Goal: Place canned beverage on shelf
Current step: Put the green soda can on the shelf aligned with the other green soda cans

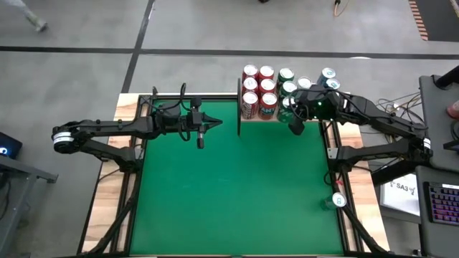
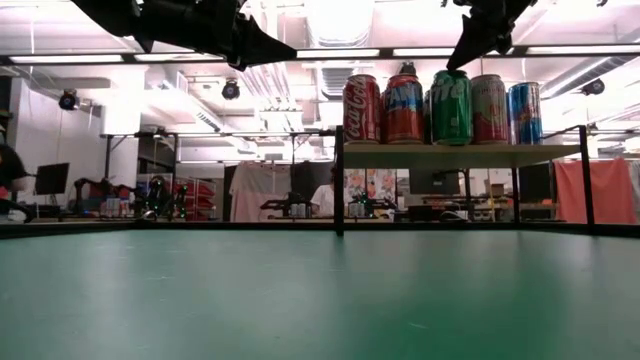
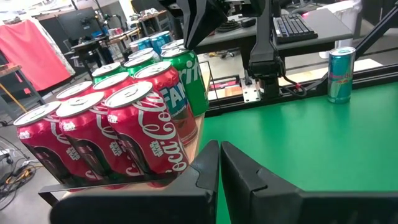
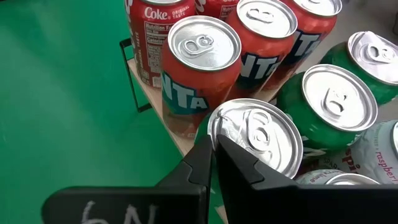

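Crowding the shelf (image 2: pixel 460 155), red, green and blue cans (image 2: pixel 452 107) stand upright.

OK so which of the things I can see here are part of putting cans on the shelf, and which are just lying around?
Part of the job:
- shelf, light wood on black posts
- cans packed on it
- right gripper, shut, above the shelf's front edge
- left gripper, shut, raised left of the shelf
- slim blue can at the table's right edge

Just lying about:
- keyboard

1. You have a big green table (image 1: pixel 229 186).
2. A small wooden shelf (image 2: pixel 455 155) stands at its far edge, packed with red, green and blue cans (image 1: pixel 267 86).
3. One slim can (image 1: pixel 337 201) stands alone near the table's right edge.
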{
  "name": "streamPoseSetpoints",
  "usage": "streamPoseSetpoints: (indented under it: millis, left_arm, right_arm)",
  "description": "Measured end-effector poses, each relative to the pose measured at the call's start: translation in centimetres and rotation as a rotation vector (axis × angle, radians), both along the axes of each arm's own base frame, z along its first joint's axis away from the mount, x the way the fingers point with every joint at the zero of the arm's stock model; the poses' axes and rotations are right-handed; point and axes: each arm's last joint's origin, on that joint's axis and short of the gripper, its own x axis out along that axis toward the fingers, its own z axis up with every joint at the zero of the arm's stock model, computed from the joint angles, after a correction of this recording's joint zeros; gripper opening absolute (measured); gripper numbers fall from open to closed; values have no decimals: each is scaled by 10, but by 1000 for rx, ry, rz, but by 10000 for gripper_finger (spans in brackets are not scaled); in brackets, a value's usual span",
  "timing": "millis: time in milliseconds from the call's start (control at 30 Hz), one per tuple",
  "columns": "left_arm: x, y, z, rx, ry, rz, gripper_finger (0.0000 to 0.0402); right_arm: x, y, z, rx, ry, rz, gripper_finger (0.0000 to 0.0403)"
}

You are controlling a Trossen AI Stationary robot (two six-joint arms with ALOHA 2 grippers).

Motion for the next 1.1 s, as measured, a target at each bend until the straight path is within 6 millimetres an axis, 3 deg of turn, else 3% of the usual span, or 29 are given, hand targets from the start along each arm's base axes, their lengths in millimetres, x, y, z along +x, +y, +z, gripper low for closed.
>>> streamPoseSetpoints:
  millis: [733, 1100]
  left_arm:
    - [1, 0, 7, 0, -72, 2, 0]
    - [1, 0, 10, 4, -96, 2, 0]
  right_arm:
    - [-7, 5, 5, 33, -47, 40, 12]
    - [-13, 4, -2, 42, 43, -61, 12]
